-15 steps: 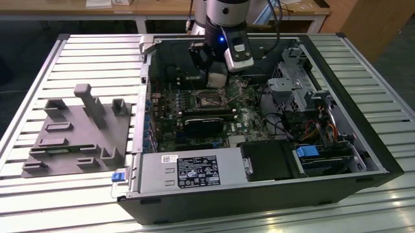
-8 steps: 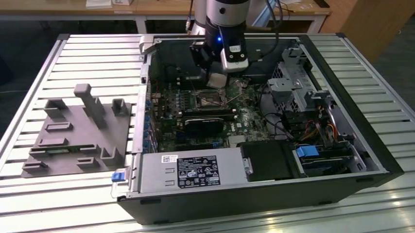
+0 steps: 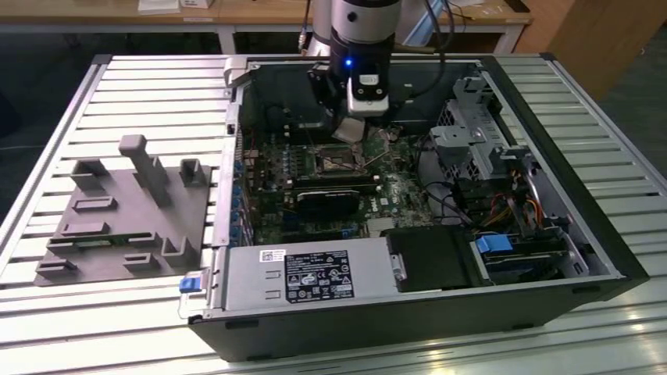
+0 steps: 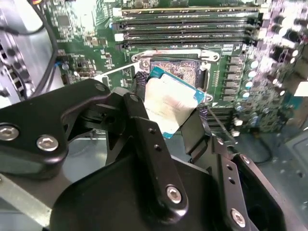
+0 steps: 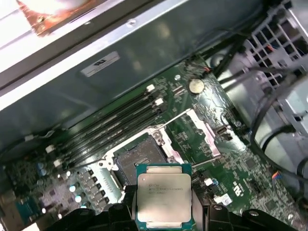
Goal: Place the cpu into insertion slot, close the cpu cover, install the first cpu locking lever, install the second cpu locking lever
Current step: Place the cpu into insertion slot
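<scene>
The arm is reaching down into the open PC case [image 3: 583, 234], which lies on its side on the slatted table [image 3: 136, 86]. The hand [image 4: 171, 113] is closed on the cpu [image 4: 163, 96], with a black finger [image 4: 144, 125] pressed on each of two opposite edges. So the chip is up in the air, not seated. It hangs just above the insertion slot [image 5: 139, 161], a bit off to one side of it.

Orientation-wise, the chip is not quite square, so there's a slight long axis. In the first wrist view its metal top faces the camera, with the green border showing all round. In the exterior view it looks tipped at a slant rather than lying flat to the motherboard [image 3: 407, 195]. Its edges also sit twisted relative to the socket's rim in both wrist views.

The slot itself is bare, dark in the middle with the silvery rim around it. The cpu cover [image 5: 204, 132] stands swung open beside it. Whether the levers are hooked or loose is hard to tell.

The memory slots [image 5: 110, 125] run right alongside the socket. The grey power supply [image 3: 302, 277] sits at the near end of the case. A grey parts fixture [image 3: 125, 211] rests on the table toward the exterior view's left, well apart from the hand.
</scene>
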Motion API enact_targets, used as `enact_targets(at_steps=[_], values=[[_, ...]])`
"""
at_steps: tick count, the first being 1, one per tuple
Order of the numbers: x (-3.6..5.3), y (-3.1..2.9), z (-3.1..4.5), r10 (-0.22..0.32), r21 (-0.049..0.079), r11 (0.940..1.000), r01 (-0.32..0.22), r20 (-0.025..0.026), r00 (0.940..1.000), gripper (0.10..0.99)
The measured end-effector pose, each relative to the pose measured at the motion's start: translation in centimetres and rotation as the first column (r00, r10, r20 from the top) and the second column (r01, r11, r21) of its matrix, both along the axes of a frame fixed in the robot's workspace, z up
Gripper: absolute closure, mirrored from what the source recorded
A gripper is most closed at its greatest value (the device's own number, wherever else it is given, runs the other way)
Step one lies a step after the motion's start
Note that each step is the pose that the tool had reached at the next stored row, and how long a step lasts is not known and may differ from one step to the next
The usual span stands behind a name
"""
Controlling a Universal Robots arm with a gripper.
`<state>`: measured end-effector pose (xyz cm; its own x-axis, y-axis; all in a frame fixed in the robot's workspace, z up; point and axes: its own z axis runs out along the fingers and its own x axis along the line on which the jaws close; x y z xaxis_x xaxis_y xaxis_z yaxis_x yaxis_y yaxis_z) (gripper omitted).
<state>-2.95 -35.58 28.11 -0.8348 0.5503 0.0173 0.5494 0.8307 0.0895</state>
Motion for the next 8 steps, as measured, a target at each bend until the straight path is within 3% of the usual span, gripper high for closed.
enact_targets(at_steps=[4,8], values=[[0.00,0.00,-0.06,-0.074,0.000,0.9973,0.074,0.0000,0.9973,0.545],[0.00,0.00,-0.13,-0.145,0.000,0.9894,0.145,0.0000,0.9894,0.545]])
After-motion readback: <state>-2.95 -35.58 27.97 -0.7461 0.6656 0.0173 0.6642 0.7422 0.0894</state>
